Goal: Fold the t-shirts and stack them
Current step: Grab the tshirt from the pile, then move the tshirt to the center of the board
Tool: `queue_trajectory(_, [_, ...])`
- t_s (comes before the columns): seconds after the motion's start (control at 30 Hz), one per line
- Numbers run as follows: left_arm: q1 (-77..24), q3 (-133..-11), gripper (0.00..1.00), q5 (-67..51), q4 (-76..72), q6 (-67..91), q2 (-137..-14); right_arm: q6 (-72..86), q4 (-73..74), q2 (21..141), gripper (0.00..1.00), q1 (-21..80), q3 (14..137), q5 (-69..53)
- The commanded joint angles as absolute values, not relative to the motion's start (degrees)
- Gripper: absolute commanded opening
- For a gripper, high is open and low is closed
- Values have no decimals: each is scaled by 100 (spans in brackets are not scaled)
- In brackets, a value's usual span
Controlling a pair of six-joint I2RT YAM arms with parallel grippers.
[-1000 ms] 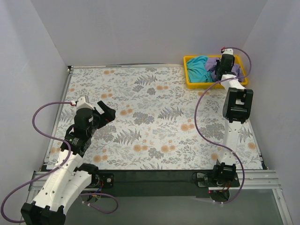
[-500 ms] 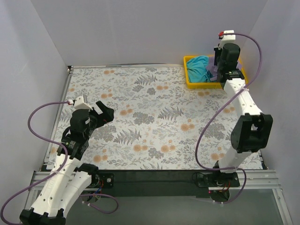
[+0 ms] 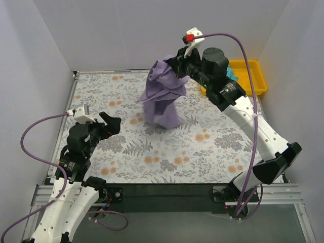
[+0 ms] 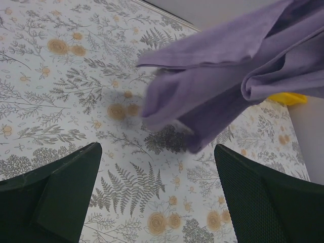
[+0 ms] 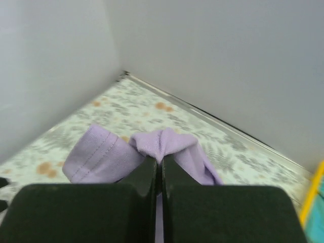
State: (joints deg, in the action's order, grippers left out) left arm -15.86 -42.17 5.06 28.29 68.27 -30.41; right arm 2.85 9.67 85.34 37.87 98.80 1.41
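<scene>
At the near edge, both arms rise from their bases in front of the table, which is covered in a pattern of grey ferns and orange flowers. The left arm stands at the near left. Its left gripper hovers over the left part of the table with its two dark fingers spread wide and nothing between them. It points toward the middle of the table, and its own camera looks across at the hanging cloth.

Further in, over the middle of the table and a little toward the far side, the lavender t-shirt hangs in a loose, crumpled bunch. It is gathered at the top and its folds drop down. Its lowest fold comes close to the patterned surface, and I cannot tell whether it touches. A stitched hem shows beside the pinch point in the right wrist view.

The right arm reaches up and leftward from the near right. The right gripper is high above the table, its fingers pressed together on a pinch of the shirt's upper edge.

In the far right corner sits the yellow tray. A bit of the teal t-shirt shows in it, mostly hidden behind the right arm.
</scene>
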Motion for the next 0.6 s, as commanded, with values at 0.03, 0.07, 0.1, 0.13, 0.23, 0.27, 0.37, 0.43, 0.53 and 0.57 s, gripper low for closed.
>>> queue_trajectory(0.03, [-1591,-4491,86,396,2988,6697,-2918,1281,528,8754,1,4121,10846,-774])
queue_trajectory(0.07, [-1600,-4517,86,404,3032,6662,-2909,1388,493,8745,1,4131,10663,-547])
queue_trajectory(0.1, [-1600,-4535,86,387,3050,6653,-2918,1519,457,8676,1,4131,10496,-397])
queue_trajectory(0.13, [-1591,-4561,86,378,3067,6645,-2927,1686,448,8623,1,4122,10285,-213])
queue_trajectory(0.23, [-1608,-4649,86,334,3199,6609,-3014,2177,439,8280,1,4122,9056,596])
queue_trajectory(0.27, [-1608,-4658,86,317,3269,6592,-3049,2284,439,8175,1,4122,8740,763])
queue_trajectory(0.37, [-1600,-4641,86,246,3331,6609,-3225,2801,466,7823,2,3973,7474,1212])
queue_trajectory(0.43, [-1600,-4597,86,159,3340,6644,-3435,3066,536,7594,11,3711,6594,1406])
queue_trajectory(0.53, [-1608,-4527,87,44,3244,6758,-3682,3199,702,7479,32,3185,5865,1705])
queue_trajectory(0.57, [-1608,-4500,87,9,3191,6776,-3839,3164,886,7497,37,3025,5775,1722])
